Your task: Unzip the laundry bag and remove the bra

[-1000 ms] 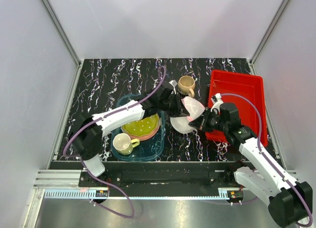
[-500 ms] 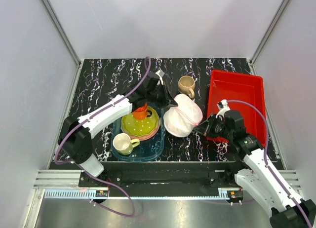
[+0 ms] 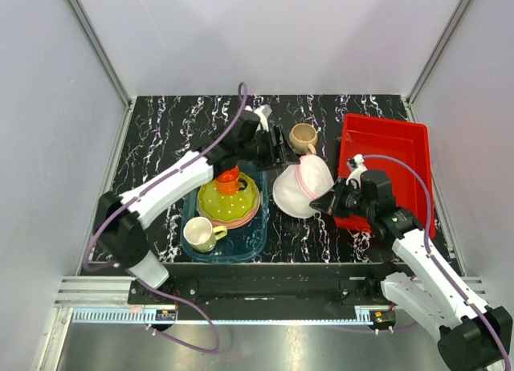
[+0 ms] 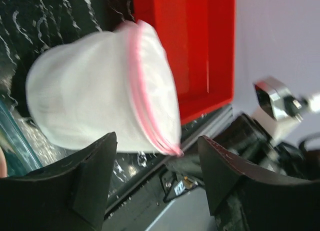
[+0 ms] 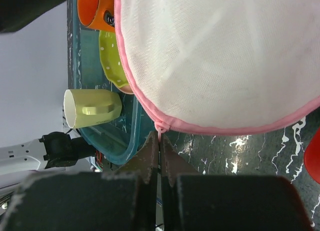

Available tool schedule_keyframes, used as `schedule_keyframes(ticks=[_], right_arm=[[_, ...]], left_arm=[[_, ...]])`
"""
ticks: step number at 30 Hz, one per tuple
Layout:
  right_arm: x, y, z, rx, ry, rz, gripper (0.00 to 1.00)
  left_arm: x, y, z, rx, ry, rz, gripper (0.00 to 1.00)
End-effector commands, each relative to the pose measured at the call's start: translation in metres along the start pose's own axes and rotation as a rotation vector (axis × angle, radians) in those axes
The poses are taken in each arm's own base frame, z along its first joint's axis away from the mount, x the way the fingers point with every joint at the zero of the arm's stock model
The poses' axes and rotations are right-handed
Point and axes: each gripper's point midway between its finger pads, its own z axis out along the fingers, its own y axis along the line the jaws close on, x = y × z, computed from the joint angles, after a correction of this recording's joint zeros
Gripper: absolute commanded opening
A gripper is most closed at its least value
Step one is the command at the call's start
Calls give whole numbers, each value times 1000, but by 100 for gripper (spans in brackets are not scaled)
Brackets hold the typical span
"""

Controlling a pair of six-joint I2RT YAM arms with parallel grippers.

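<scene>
The laundry bag (image 3: 301, 186), a white mesh dome with pink zip edging, lies between the teal tray and the red tray. My right gripper (image 3: 326, 201) is shut on the bag's small pink zip pull (image 5: 160, 132) at its near edge. In the right wrist view the bag (image 5: 220, 56) fills the frame above the closed gripper (image 5: 160, 139). My left gripper (image 3: 280, 146) stands open just behind the bag, apart from it. In the left wrist view the bag (image 4: 95, 91) sits beyond the spread gripper (image 4: 157, 141). The bra is hidden; only white mesh shows.
A teal tray (image 3: 262, 230) on the left holds a yellow-green plate (image 3: 217, 204), an orange cup (image 3: 229, 181) and a yellow-green mug (image 3: 201, 234). A tan mug (image 3: 303, 136) stands behind the bag. The red tray (image 3: 385, 146) lies at the right.
My left gripper has opened and let go of the bag's far side, pulling back slightly. The bag has slumped a little to the right; the right gripper keeps its hold on the zip pull.
</scene>
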Motion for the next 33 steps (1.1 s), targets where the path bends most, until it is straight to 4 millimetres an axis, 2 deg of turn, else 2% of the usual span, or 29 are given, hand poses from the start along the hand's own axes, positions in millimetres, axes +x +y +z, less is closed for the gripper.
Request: schedule_keyframes(ticks=[1, 3, 6, 8, 12, 17, 19, 20, 23, 27, 31, 33], right_arm=[[-15, 22, 1, -80, -42, -33, 0], [-11, 18, 5, -76, -24, -23, 0], [-9, 16, 8, -75, -10, -24, 0], [-8, 16, 8, -78, -6, -29, 0], [-8, 14, 7, -68, -8, -35, 0], [-5, 10, 8, -59, -2, -29, 0], [-3, 8, 9, -56, 4, -30, 0], [-4, 8, 9, -55, 2, -31, 0], [-4, 8, 9, -53, -3, -30, 0], [-4, 6, 10, -47, -1, -27, 0], [-4, 6, 14, -51, 7, -27, 0], [-5, 7, 14, -56, 6, -28, 0]], left_arm=[[20, -29, -34, 59, -44, 19, 69], [42, -31, -25, 62, 18, 7, 69], [62, -33, -7, 61, 75, 5, 70], [66, -37, -1, 74, 92, 8, 70], [75, -27, 12, 38, 110, -17, 70], [73, -20, 6, 10, 71, -45, 69], [72, -8, 4, -21, 28, -84, 66], [62, -10, -6, -12, -28, -93, 66], [51, -4, -20, -18, -86, -121, 66], [61, -2, -29, -23, -59, -162, 67], [79, 13, -17, -49, 4, -199, 69], [83, 11, -6, -24, 35, -215, 70]])
